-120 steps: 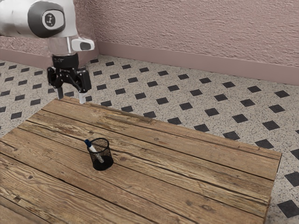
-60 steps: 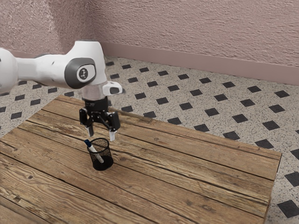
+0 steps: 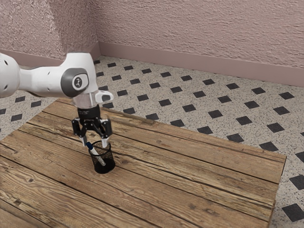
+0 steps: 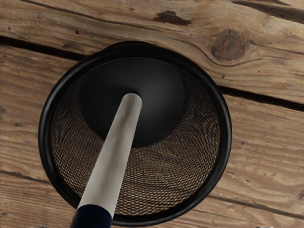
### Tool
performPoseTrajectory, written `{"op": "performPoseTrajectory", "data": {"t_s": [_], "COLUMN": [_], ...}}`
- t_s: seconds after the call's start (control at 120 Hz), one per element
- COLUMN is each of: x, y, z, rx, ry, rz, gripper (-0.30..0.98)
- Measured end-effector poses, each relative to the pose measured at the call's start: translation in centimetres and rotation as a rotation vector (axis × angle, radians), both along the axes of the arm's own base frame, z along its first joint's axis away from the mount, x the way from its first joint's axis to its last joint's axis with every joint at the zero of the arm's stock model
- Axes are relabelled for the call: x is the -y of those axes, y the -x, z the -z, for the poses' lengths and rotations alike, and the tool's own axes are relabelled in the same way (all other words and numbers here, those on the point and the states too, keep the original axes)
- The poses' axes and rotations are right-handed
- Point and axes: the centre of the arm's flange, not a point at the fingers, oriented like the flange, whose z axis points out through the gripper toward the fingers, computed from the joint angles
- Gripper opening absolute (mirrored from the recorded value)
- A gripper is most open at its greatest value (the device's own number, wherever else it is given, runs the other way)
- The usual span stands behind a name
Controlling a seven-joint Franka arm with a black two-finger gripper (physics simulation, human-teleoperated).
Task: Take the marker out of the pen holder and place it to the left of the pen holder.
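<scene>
1. Exterior view: the plank table (image 3: 190, 190) carries the whole job, and the Franka arm (image 3: 45, 80) reaches over it from the exterior view's left.
2. Below its wrist, the two-finger gripper (image 3: 95, 143) points down at the pen holder's mouth. Its fingers stand wide apart, with nothing clamped between them; whether one brushes the marker, I cannot tell.
3. The black mesh pen holder (image 3: 108, 166) stands upright on the planks, just under the gripper.
4. The marker (image 4: 111, 166) is in the holder, leaning, its pale barrel slanting up from the floor and over the rim (image 4: 226, 137).
5. Its dark blue cap (image 3: 89, 146) sticks out towards the exterior view's left — just beside the finger on that side, and low between the two. The marker's long axis seems to cross the line of closing, so a slight descent, centred on the cap end, should come before the pinch — off-centre, one finger could knock it first.
</scene>
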Motion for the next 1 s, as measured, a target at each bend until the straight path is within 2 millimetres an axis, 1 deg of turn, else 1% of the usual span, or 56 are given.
{"op": "performPoseTrajectory", "data": {"t_s": [0.092,0.158,0.275,0.367,0.458,0.575,0.767,1.0], "x": [-0.3,-0.9,-1.1,-1.9,-2.1,-2.2,-1.9,-2.9], "y": [0.2,0.4,0.6,0.8,0.9,0.8,0.5,0.6], "z": [0.3,0.4,0.5,0.6,0.7,1.1,1.3,1.5], "rx": [-0.011,-0.021,-0.032,-0.042,-0.049,-0.058,-0.058,-0.060], "ry": [0.000,0.001,0.001,0.002,0.003,0.005,0.006,0.008], "rz": [-0.010,-0.022,-0.028,-0.045,-0.050,-0.056,-0.055,-0.078], "gripper": [0.44,0.38,0.28,0.21,0.16,0.12,0.09,0.02]}}
